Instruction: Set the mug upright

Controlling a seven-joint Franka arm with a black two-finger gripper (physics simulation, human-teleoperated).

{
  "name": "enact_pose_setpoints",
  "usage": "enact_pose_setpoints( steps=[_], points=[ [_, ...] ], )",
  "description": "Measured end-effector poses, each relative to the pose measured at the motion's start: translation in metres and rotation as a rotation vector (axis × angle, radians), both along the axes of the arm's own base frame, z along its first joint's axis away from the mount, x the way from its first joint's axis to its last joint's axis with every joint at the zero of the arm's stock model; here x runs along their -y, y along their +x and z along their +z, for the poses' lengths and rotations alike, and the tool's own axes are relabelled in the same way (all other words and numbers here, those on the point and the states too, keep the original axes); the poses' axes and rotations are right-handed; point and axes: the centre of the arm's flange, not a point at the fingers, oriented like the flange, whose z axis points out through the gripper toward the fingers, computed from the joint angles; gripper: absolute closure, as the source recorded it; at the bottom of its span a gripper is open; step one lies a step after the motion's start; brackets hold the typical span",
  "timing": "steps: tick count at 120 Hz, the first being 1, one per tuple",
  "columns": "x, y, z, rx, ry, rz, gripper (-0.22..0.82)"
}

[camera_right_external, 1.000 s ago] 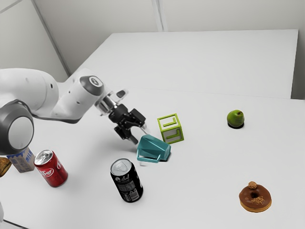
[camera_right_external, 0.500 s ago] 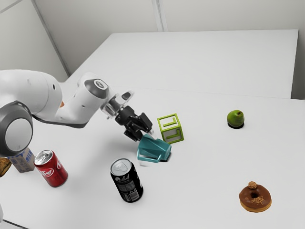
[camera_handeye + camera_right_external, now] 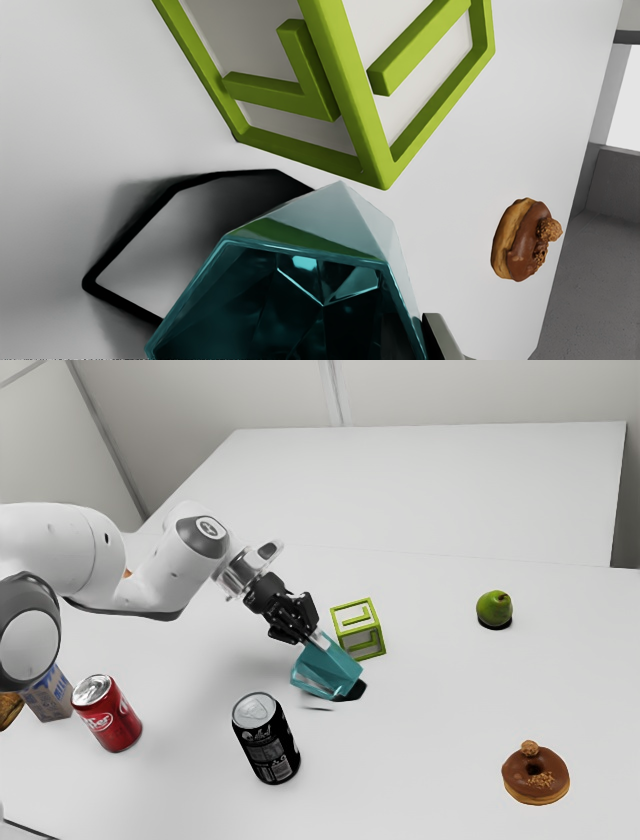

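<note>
Mug (image 3: 330,668) lifted, tilted | just below tool (image 3: 312,640) | fingers nearly together, gripping its rim

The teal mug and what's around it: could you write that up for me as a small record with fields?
object: teal mug
pose: tilted, not upright; open end toward the jaws
jaws: closed on the mug's wall
height: apparently just off the table, its shadow set apart from it
close by: green-framed letter block
drinks: red can and black can, both standing
food: green pear, chocolate-topped donut
goal: mug set upright
status: not yet done
</note>
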Motion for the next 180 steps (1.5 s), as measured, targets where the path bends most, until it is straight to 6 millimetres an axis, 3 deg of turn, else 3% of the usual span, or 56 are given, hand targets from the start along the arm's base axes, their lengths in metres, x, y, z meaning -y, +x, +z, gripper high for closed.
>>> enact_pose_setpoints(
  steps=[8, 30, 45, 69, 88, 103, 141, 180],
  points=[
    [0.002, 0.000, 0.011, 0.009, 0.005, 0.000, 0.77],
    [0.016, -0.009, 0.081, 0.132, 0.181, -0.115, 0.78],
    [0.019, -0.011, 0.097, 0.204, 0.392, -0.206, 0.78],
    [-0.002, -0.006, 0.088, 0.242, 0.662, -0.282, 0.78],
    [0.026, -0.007, 0.071, 0.255, 0.792, -0.382, 0.78],
    [0.039, -0.015, 0.062, 0.242, 0.823, -0.391, 0.78],
    [0.063, -0.012, 0.056, 0.233, 0.832, -0.332, 0.78],
    [0.064, -0.009, 0.047, 0.198, 0.833, -0.271, 0.75]
  ],
)
